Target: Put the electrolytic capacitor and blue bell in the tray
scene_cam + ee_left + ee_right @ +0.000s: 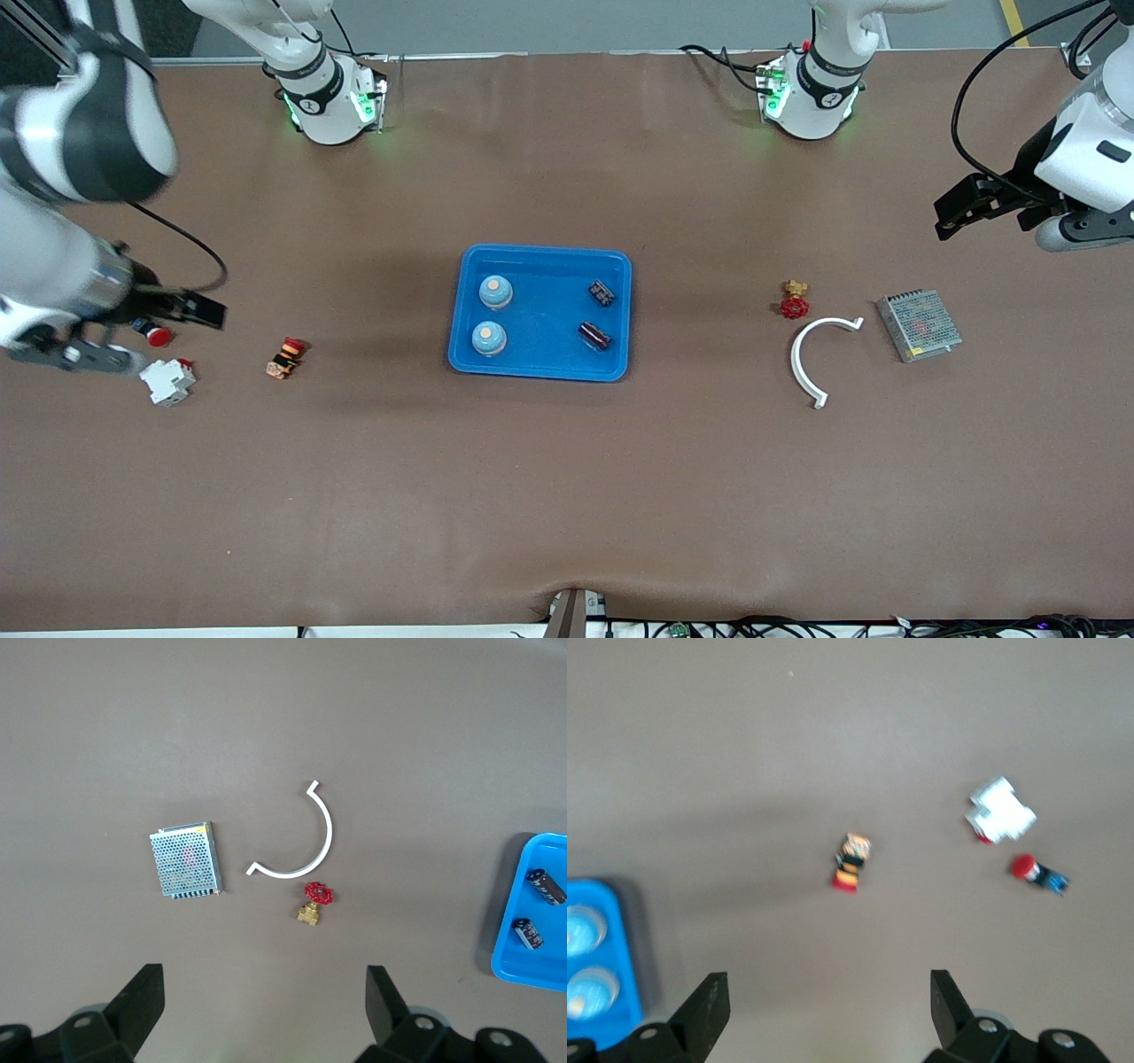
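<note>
The bright-blue tray (545,312) lies at the table's middle. In it are two blue bells (495,291) (488,337) toward the right arm's end and two dark electrolytic capacitors (601,292) (594,335) toward the left arm's end. My left gripper (946,215) is open and empty, up over the table at the left arm's end. My right gripper (199,308) is open and empty, over the right arm's end. The left wrist view shows the tray's rim (505,967) with both capacitors (549,886) (529,933). The right wrist view shows the tray's rim (631,943) and the bells (580,930).
Near the left arm's end lie a red-handled brass valve (795,301), a white curved strip (811,354) and a metal mesh power supply (919,325). Near the right arm's end lie a red push button (158,335), a white breaker (168,381) and an orange-black part (285,357).
</note>
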### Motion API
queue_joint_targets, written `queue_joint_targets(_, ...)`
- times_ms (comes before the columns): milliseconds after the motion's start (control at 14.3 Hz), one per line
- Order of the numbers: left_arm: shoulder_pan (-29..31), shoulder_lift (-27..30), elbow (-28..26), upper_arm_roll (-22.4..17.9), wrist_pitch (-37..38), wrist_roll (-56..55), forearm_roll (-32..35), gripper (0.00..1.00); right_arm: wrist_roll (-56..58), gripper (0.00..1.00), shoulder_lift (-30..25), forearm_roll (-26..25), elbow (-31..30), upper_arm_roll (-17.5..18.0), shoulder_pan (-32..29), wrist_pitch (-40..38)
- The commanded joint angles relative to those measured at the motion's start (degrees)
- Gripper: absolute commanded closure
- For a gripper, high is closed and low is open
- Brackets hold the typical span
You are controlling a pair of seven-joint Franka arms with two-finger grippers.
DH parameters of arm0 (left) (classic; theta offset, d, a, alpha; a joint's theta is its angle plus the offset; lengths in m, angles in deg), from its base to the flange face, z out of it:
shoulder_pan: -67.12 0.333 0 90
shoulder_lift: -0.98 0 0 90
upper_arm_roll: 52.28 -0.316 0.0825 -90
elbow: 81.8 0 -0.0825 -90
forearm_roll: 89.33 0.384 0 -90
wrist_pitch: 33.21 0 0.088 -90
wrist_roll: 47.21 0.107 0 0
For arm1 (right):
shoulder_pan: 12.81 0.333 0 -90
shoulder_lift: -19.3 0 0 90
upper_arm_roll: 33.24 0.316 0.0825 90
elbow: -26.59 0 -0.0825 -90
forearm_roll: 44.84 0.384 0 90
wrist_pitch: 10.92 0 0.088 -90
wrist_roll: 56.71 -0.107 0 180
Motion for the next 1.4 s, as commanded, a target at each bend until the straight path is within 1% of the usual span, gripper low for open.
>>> queue_joint_targets(0, 0.03, 0.45, 0.64, -0.41, 0.86, 1.53, -1.03, 0.00, 4.74, 0.00, -1.15, 2.89, 4.15, -2.15, -1.65, -6.53)
queue_joint_targets(210, 0.73, 0.45, 0.82, -0.41, 0.86, 1.88, -1.12, 0.00, 4.83, 0.00, -5.45, 2.98, 3.73, -2.32, -3.15, -7.08)
queue_joint_targets(279, 0.74, 0.19, 0.82, -0.41, 0.78, 2.23, -1.12, 0.00, 4.83, 0.00, -5.98, 2.98, 3.47, -2.24, -3.50, -7.08)
queue_joint_targets(559, 0.74, 0.10, 0.82, -0.41, 0.42, 2.32, -1.12, 0.00, 4.92, 0.00, -10.38, 2.98, 0.30, -2.15, -3.94, -7.00)
queue_joint_targets(908, 0.65, 0.10, 0.73, -0.41, 0.51, 2.32, -1.03, 0.00, 4.66, 0.00, -10.29, 2.98, 0.74, -2.15, -3.77, -6.12)
queue_joint_targets(1327, 0.65, 0.19, 0.82, -0.41, 0.69, 2.32, -1.12, 0.00, 4.31, 0.00, -11.61, 3.51, 0.56, -1.80, -3.42, -5.16)
